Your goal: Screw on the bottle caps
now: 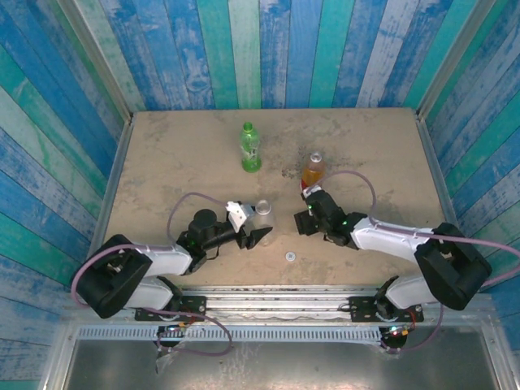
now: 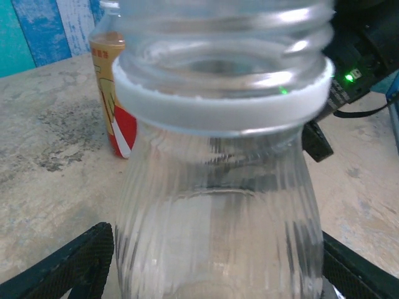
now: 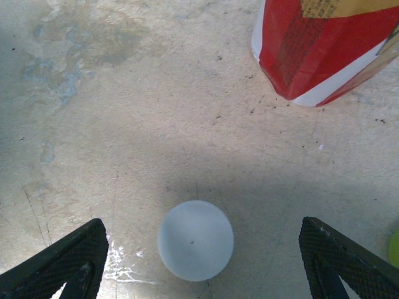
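Your clear bottle (image 2: 218, 205) stands between the arms with its neck bare and a white cap (image 3: 195, 240) lies loose on the table (image 1: 162, 162) near the amber bottle (image 3: 324, 50), so capping looks far from finished; the left gripper (image 2: 218, 249) reaches in, its fingers straddling the bottle with grip unclear, while the right gripper (image 3: 201, 224) hovers with fingers wide apart over that cap.

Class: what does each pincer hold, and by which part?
Right pincer: nothing; the white cap lies untouched between its open fingers. Left pincer: fingers flank the clear bottle at its body; whether they grip cannot be told.
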Robot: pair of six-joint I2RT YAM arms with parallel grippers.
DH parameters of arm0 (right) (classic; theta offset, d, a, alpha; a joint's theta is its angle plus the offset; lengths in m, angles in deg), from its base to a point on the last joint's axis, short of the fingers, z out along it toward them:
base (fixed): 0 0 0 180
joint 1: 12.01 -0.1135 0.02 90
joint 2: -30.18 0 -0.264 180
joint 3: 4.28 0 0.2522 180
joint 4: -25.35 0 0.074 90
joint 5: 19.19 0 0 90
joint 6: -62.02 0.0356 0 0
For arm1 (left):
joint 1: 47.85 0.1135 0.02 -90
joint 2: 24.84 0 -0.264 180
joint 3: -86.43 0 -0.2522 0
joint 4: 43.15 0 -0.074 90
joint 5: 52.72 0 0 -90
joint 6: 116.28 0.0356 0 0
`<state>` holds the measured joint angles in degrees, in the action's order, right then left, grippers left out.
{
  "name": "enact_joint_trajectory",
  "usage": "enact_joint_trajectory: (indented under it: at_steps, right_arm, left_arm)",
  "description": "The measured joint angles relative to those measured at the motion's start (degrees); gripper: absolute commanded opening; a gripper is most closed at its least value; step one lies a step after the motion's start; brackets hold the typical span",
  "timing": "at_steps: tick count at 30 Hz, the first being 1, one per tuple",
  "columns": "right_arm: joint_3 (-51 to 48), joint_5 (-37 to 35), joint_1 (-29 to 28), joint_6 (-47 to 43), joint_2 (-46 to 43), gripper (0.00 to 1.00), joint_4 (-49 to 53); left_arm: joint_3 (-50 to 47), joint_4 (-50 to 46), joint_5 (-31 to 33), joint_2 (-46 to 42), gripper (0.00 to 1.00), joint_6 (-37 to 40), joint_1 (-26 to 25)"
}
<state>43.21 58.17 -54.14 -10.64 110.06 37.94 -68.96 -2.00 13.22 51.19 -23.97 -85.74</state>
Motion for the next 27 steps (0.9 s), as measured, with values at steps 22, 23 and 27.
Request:
enact_joint_trajectory:
  at_steps: [22,23,27]
  right_arm:
    - [-4.4,-1.3,0.0,-0.7,-8.6,0.89,-2.9]
    - [-4.4,-1.3,0.0,-0.7,-8.6,0.89,-2.9]
    - [-4.4,-1.6,0.0,-0.7,-8.6,0.89,-2.9]
  left_arm:
    - [0.0,0.7,0.6,0.6,0.67,-0.9,0.0]
    - [0.0,0.6,0.5,0.6,0.62,-0.9,0.0]
    - [0.0,0.2,-0.4,0.6,0.57,-0.2,0.0]
